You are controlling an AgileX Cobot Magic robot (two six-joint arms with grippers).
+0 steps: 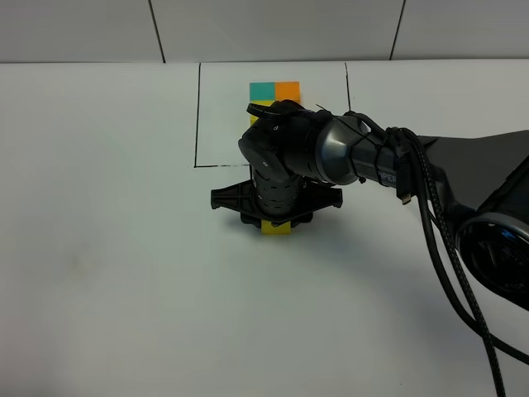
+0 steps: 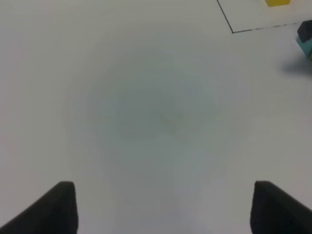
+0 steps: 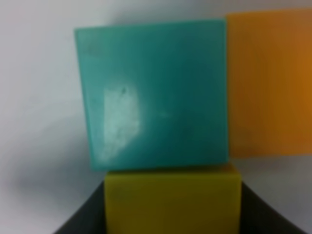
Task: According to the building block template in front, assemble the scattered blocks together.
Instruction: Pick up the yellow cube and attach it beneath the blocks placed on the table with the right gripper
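yellow block (image 3: 173,202) pinched in right gripper (image 3: 173,214) jaws, touching teal block (image 3: 153,92), orange block (image 3: 268,83) beside teal | cluster on worktop (image 1: 99,248) near template (image 1: 274,91) | you: seat yellow flush, then release; left gripper (image 2: 163,209) jaws spread, idle

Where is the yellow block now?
In the exterior high view, the yellow block sits near the middle, under the right claw, just below the black outline.
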